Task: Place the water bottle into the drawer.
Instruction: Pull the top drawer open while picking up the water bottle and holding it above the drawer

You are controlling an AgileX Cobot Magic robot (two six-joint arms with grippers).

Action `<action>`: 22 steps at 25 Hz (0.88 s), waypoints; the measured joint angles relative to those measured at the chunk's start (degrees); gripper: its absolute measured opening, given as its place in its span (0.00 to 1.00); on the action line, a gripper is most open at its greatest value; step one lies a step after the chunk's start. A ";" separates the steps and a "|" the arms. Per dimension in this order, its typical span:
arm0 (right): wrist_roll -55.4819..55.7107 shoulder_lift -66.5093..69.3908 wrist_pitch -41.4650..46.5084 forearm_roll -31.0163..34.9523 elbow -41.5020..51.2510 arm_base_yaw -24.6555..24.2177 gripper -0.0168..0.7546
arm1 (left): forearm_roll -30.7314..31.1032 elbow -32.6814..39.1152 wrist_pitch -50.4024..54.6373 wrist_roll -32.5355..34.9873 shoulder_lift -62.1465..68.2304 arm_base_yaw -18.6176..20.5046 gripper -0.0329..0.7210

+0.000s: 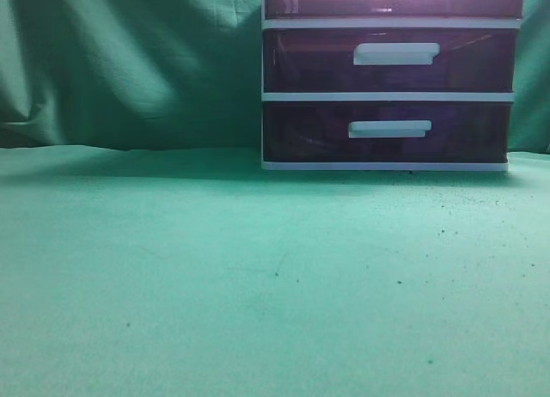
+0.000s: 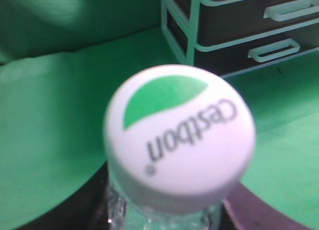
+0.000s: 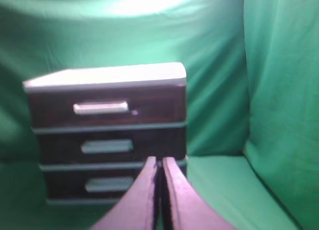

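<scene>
Evidently the left gripper (image 2: 164, 222) is gripping the bottle (image 2: 179, 135) at frame bottom; the right gripper (image 3: 159, 190) is sitting closed, empty; the drawer (image 3: 107, 108) is awaiting opening.

Green cloth backdrop (image 1: 129, 62) behind green tabletop (image 1: 215, 285)

The drawer (image 1: 394, 0) is cut off by the exterior view's top edge. In the left wrist view the water bottle (image 2: 179, 135) is blurred, its body cut off below, hiding the left gripper.
</scene>
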 joint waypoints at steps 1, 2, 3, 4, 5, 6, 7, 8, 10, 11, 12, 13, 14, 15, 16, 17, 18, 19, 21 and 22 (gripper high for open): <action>-1.32 3.41 2.05 -0.61 -2.33 0.00 0.02 | -1.20 0.00 0.23 0.00 0.00 0.00 0.41; -2.91 7.05 4.09 -0.93 -4.94 0.00 0.02 | -1.98 0.00 0.47 0.00 0.00 0.00 0.41; -4.88 10.12 5.64 -1.09 -7.36 0.00 0.02 | -2.59 0.00 0.57 0.00 0.00 0.00 0.41; -6.86 13.89 6.58 -1.34 -9.56 0.00 0.02 | -2.74 0.00 0.57 0.00 0.00 -0.03 0.41; -9.28 17.74 7.12 -1.49 -11.28 0.00 0.02 | -2.83 0.00 0.57 0.00 0.00 -0.12 0.41; -11.49 20.92 7.34 -1.61 -13.23 0.00 0.02 | -2.83 0.00 0.57 0.00 0.00 -0.12 0.41; -13.20 24.69 7.32 -1.71 -15.08 0.00 0.02 | -2.83 0.00 0.57 0.00 0.00 -0.12 0.41; -15.44 28.47 7.18 -1.71 -16.60 0.00 0.02 | -2.83 0.00 0.57 0.00 0.00 -0.12 0.41; -21.14 35.27 6.12 -1.84 -20.47 0.00 0.02 | -2.83 0.00 0.57 0.00 0.00 -0.12 0.41; -24.20 38.95 5.40 -1.84 -22.60 0.00 0.02 | -2.83 0.00 0.57 0.00 0.00 -0.12 0.41; -28.08 42.66 4.24 -1.95 -24.44 0.00 0.02 | -2.83 0.00 0.57 0.00 0.00 -0.12 0.41; -31.93 45.78 2.81 -1.95 -26.74 0.00 0.02 | -2.83 0.00 0.57 0.00 0.00 -0.12 0.41; -35.72 49.50 1.03 -1.95 -29.05 0.00 0.02 | -2.83 0.00 0.57 0.00 0.00 -0.12 0.41; -38.95 53.13 -0.64 -1.95 -30.89 0.00 0.02 | -2.73 0.00 0.57 0.00 0.00 -0.12 0.41; -42.85 56.61 -2.71 -2.05 -33.01 0.00 0.09 | -2.73 0.00 0.57 0.00 0.00 -0.12 0.41; -46.80 59.34 -4.63 -2.14 -34.88 0.14 0.09 | -2.73 0.00 0.57 0.00 0.00 -0.12 0.41; -49.98 62.38 -6.32 -2.14 -36.54 0.42 0.14 | -2.73 0.00 0.57 0.00 0.00 -0.12 0.41; -53.61 65.23 -8.54 -2.28 -37.72 0.86 0.18 | -2.73 0.00 0.57 0.00 0.00 -0.12 0.41; -60.22 70.02 -14.34 -3.35 -39.43 2.36 0.31 | -2.73 0.00 0.57 0.00 0.00 -0.12 0.41; -62.90 72.43 -17.37 -4.57 -39.90 3.02 0.36 | -2.73 0.00 0.57 0.00 0.00 -0.12 0.41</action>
